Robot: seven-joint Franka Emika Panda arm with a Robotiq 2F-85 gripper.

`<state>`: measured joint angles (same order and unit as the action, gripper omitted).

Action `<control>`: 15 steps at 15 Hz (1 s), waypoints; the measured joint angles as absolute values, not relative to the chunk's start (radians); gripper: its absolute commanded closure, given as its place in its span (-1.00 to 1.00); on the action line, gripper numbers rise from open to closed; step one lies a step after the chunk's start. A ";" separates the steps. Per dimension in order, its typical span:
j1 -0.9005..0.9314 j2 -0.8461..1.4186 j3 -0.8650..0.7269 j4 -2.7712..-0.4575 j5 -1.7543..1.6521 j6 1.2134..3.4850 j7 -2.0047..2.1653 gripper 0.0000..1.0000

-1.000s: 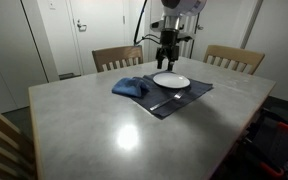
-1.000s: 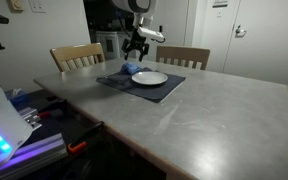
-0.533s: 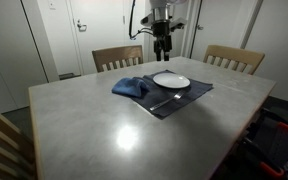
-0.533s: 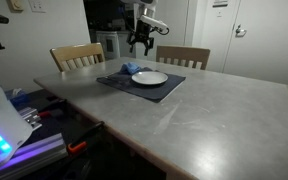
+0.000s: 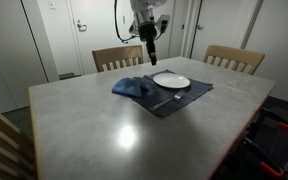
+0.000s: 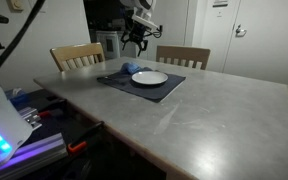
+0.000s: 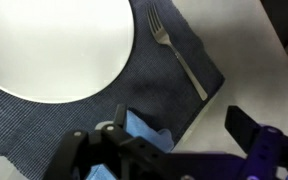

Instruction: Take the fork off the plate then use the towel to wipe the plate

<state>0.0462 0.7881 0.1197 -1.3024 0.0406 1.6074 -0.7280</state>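
Gripper (image 5: 150, 55) hangs high above the table (image 5: 104, 130), pointing down over the far side of the dark placemat (image 5: 184, 97) and touching nothing. In the wrist view its 2 fingers (image 7: 259, 145) stand well apart with nothing between them, so the jaws are spread and empty.

On the placemat rests a round white plate (image 5: 171, 80). The fork (image 5: 169, 100) lies off the plate, flat on the placemat just beside the rim. In the wrist view its tines sit close to the plate's edge without touching it, and the handle runs toward the mat's border.

A crumpled blue towel (image 5: 130, 87) sits near the plate at the placemat's side, partly on the mat and partly on the bare tabletop. Whether it touches the plate I cannot tell. A fold of it shows low in the wrist view, lying on the mat under the gripper.

In an exterior view, 2 wooden chairs (image 5: 117, 58) stand at the table's far edge, 1 on either side of the arm.
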 measured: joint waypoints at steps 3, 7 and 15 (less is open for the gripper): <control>0.061 0.808 0.131 -1.284 0.036 1.607 -0.688 -1.00; 0.056 0.808 0.131 -1.284 0.033 1.607 -0.676 -1.00; 0.133 0.789 0.127 -1.301 -0.069 1.653 -0.350 -1.00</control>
